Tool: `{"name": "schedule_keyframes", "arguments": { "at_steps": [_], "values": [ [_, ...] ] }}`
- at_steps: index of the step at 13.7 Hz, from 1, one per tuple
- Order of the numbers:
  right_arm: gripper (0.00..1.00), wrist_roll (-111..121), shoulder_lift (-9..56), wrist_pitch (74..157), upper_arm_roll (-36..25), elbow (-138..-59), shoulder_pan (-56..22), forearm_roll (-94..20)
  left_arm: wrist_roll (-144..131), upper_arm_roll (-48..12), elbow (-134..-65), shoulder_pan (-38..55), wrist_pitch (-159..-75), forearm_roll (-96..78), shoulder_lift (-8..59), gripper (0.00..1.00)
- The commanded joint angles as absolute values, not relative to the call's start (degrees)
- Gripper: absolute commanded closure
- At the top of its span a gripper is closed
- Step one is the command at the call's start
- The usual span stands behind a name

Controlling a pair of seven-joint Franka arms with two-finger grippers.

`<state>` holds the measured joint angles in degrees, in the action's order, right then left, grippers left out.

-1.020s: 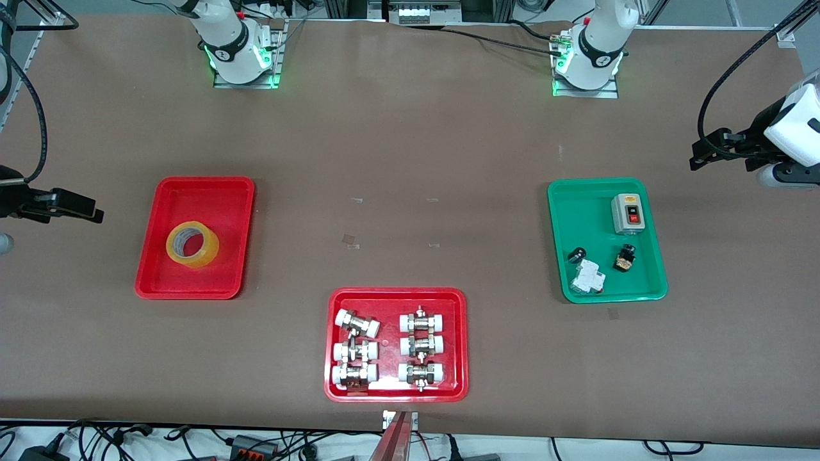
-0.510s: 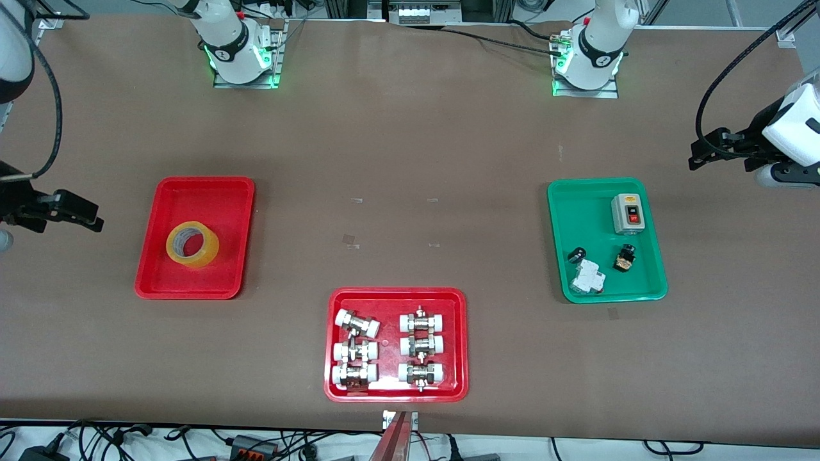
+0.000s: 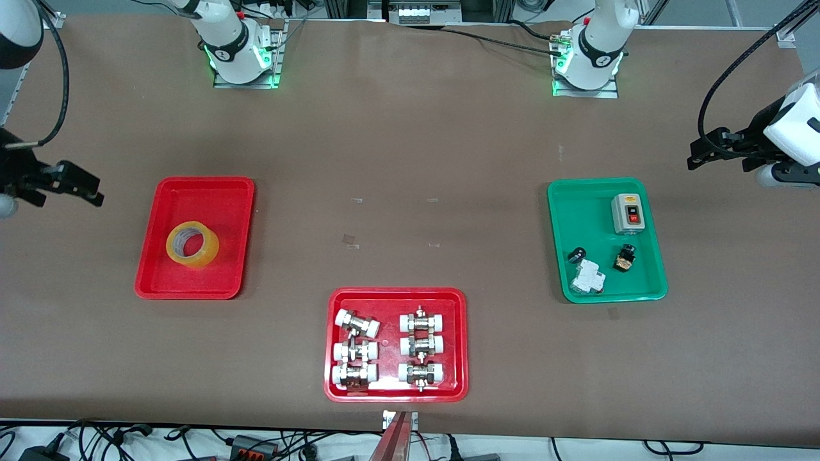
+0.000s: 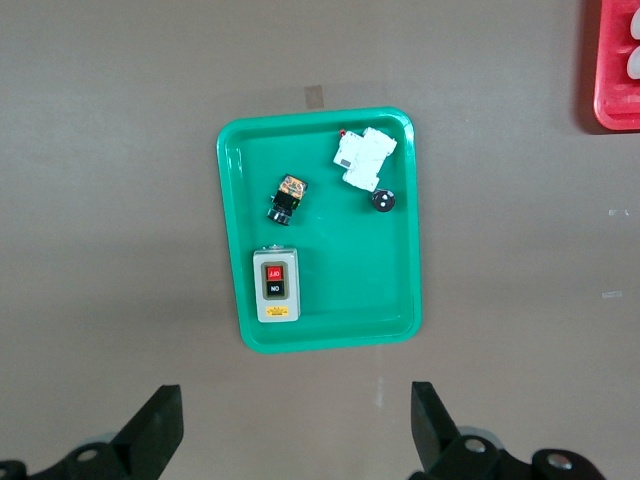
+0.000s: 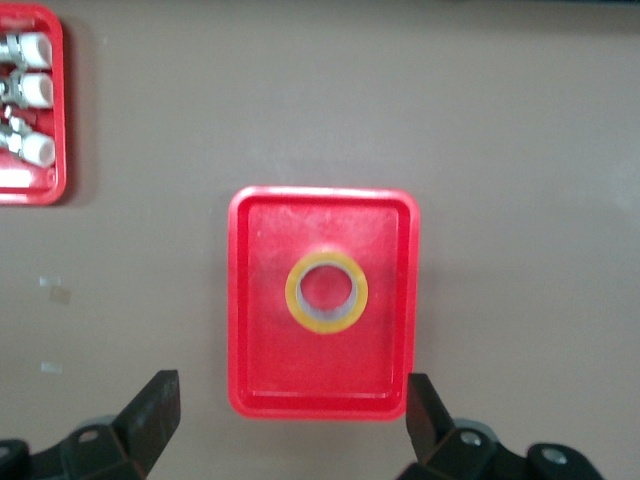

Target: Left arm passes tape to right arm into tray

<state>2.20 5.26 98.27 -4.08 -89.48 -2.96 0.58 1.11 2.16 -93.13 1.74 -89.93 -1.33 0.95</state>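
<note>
The right gripper (image 3: 86,187) hangs in the air over the bare desk (image 3: 397,147) at the right arm's end, just beside the plain red tray (image 3: 170,282); its fingers (image 5: 150,415) are spread wide and hold nothing. The tape (image 3: 192,244) lies flat in that tray, untouched. The tray of pipe fittings (image 3: 397,390) sits nearer the front camera than it. The left gripper (image 3: 698,153) hangs over the desk beside the green tray (image 3: 576,211), fingers (image 4: 160,430) wide apart and empty.
</note>
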Motion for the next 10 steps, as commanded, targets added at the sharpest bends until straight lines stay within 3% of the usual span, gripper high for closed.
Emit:
{"name": "schedule_keyframes", "arguments": {
  "at_steps": [1, 5, 10],
  "values": [
    [0.0, 1.84, -1.31, 100.63, -4.66, -98.26, -3.69, 1.58, 2.55, 2.64, -92.9, 1.76, -89.91, -2.55, 0.7, 0.0],
    [0.0, 2.2, -1.32, 103.44, -4.57, -99.66, -3.69, 1.5, 2.55, 2.55, -92.81, 1.93, -90.0, -2.55, 0.79, 0.0],
    [0.0, 2.11, -1.49, 98.27, -4.66, -99.32, -3.69, 0.62, 2.46, 2.55, -92.64, 2.28, -90.0, -2.55, 0.88, 0.0]
  ]
}}
